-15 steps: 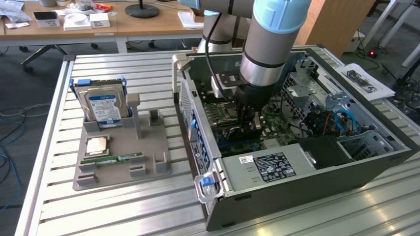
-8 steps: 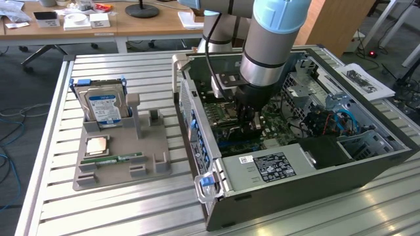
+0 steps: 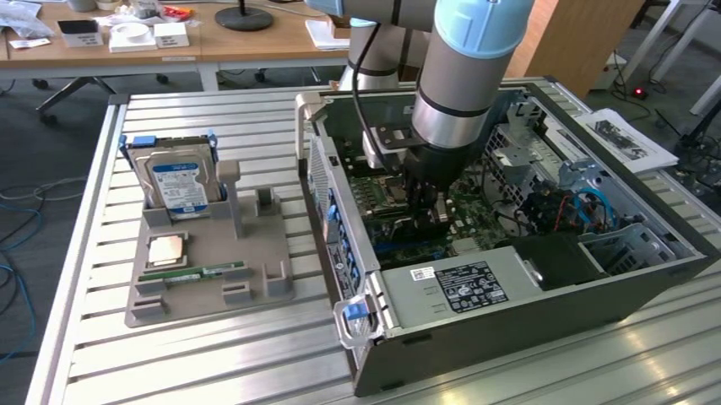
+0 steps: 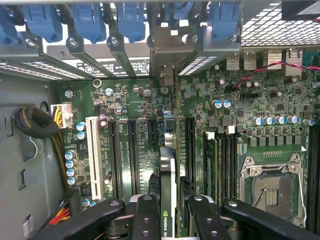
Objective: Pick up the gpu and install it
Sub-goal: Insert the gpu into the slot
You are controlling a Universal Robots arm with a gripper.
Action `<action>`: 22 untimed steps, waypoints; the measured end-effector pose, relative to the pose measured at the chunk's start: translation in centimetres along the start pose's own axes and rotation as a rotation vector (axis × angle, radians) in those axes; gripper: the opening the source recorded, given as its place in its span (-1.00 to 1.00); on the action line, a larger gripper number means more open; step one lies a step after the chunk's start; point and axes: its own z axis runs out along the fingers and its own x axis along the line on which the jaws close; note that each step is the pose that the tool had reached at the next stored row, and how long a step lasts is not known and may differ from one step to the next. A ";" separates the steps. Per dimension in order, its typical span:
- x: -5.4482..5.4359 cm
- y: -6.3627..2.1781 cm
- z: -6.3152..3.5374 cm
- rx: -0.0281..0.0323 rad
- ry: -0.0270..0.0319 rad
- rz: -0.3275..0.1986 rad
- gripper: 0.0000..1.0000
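With gripper (image 4: 169, 201) jaws pinching the gpu (image 4: 168, 170) on both faces, holds it upright and edge-on inside the case (image 3: 512, 337), low over the motherboard (image 4: 135, 100), between black slots (image 4: 132, 155), bracket end toward the blue clips (image 4: 85, 22) of the rear wall. Cannot tell whether seated in a slot

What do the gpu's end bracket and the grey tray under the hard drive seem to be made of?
The gpu bracket: likely sheet metal, dull silvery, bent thin edges. The tray: probably plastic, matte beige-grey, with moulded blocky posts; the hard drive stands in it.
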 end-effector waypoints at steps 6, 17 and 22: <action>0.0 0.05 0.02 0.0006 -0.0002 0.004 -0.47; 0.0 0.20 0.01 0.0003 -0.0001 0.003 -0.47; 0.0 0.20 -0.05 0.0003 -0.0005 0.003 -0.47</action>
